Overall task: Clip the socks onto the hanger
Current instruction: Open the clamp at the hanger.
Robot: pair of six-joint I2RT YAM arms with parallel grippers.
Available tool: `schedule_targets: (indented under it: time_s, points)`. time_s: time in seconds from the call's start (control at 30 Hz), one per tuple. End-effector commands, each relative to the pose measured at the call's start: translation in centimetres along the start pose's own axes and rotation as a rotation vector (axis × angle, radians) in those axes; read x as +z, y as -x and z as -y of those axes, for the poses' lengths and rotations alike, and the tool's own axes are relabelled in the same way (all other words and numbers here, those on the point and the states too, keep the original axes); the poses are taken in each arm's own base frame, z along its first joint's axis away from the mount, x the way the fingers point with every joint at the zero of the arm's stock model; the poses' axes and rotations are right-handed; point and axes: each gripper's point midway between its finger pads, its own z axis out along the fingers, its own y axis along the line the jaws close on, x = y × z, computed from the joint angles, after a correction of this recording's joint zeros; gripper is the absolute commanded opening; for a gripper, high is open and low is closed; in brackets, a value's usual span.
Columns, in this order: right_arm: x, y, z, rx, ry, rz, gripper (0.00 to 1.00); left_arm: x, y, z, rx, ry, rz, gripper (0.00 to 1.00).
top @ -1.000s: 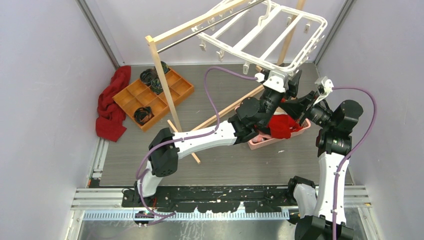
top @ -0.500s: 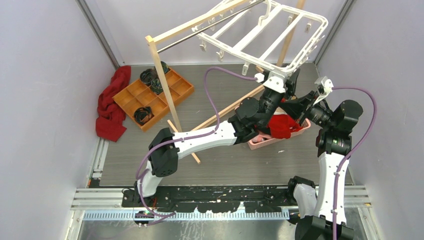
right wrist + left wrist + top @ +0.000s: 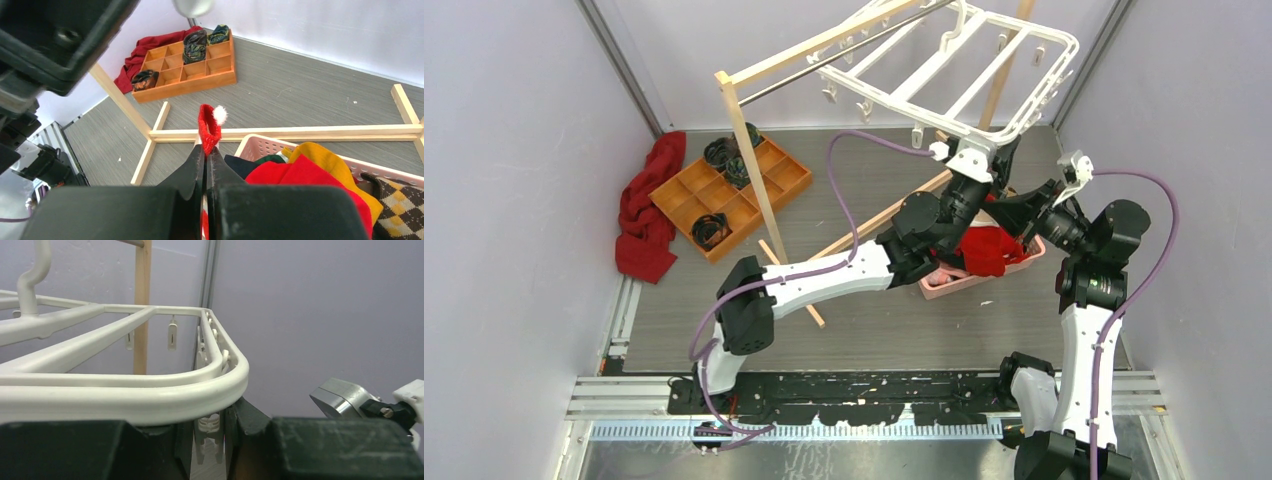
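Pale lilac walls close in a grey wood-grain table (image 3: 844, 330), with a light wooden rack (image 3: 751, 175) standing on it and the white hanger (image 3: 125, 400) hung from its rod in the upper right of the top view. The left claw (image 3: 210, 425) is raised to the hanger's near right corner. Its dark fingers stand on either side of one dangling clip (image 3: 210, 442), close against it, though I cannot tell whether they are squeezing it. The right claw (image 3: 206, 150) is pinched tight on a red sock (image 3: 207, 127), which sticks straight out from the fingertips and ends in a white bobble. Behind it sits the pink basket (image 3: 260, 142) of other garments. In the top view the right claw lies just below the left one, near but apart from it. The sock's free end points roughly toward the rack's base, not up at the clip. The right arm has the sock, so it probably has to lift and turn that end up into the clip.
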Motion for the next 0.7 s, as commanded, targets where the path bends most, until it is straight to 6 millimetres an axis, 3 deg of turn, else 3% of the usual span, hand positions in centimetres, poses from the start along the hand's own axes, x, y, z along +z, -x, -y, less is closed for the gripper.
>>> schedule_targets:
  time_s: [0.0, 0.3, 0.67]
  points:
    - [0.3, 2.3, -0.4, 0.027, -0.005, 0.067, 0.01, 0.3, 8.7, -1.4, -0.159, 0.036, 0.111, 0.12]
    - [0.5, 4.5, -2.7, 0.128, 0.097, 0.097, 0.01, 0.4, 10.7, -3.1, -0.404, 0.048, 0.065, 0.08]
    - [0.3, 10.6, -6.2, 0.144, 0.203, 0.243, 0.01, 0.3, 10.9, -4.2, -0.547, 0.054, 0.047, 0.07]
